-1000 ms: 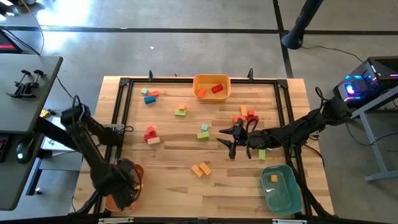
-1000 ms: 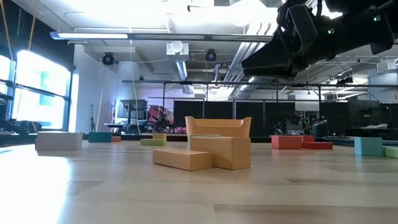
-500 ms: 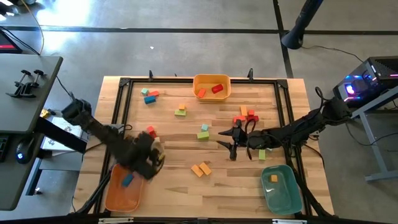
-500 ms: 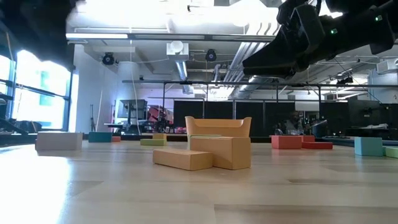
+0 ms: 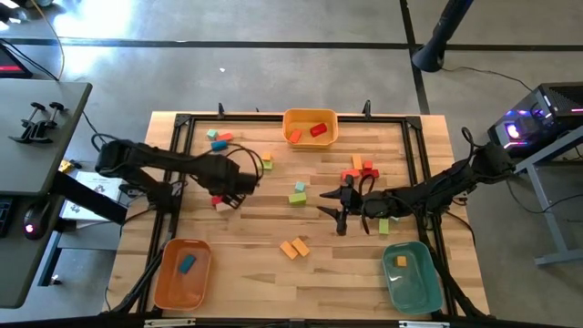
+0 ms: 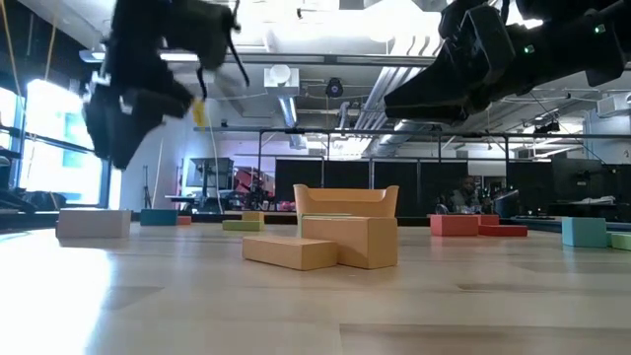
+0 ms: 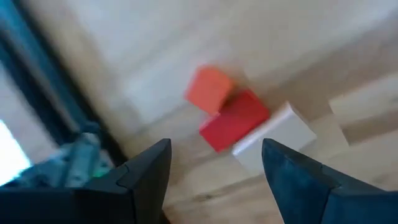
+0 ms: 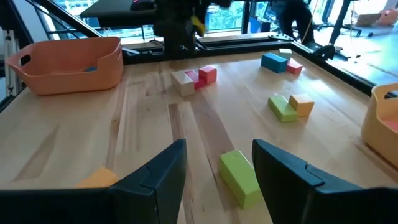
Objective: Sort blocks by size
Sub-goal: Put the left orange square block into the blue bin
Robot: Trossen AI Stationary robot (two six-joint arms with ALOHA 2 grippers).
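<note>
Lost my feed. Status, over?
Left claw open above red, orange and pale blocks. Right claw open, empty, over green block. Nothing in the way.

Left gripper [image 5: 239,187] open, arm outstretched; right gripper [image 5: 341,206] open, hovering.

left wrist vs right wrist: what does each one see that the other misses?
Only the left wrist view: the left gripper, open and empty, hovering close above a cluster of three small wooden blocks.

Only the right wrist view: the open right gripper over a light green wooden bar, the orange plastic bin with a teal block inside, a green and orange block pair, and a teal block near the far rail.

Both: the same cluster, namely orange cube, red block and pale whitish block.
</note>
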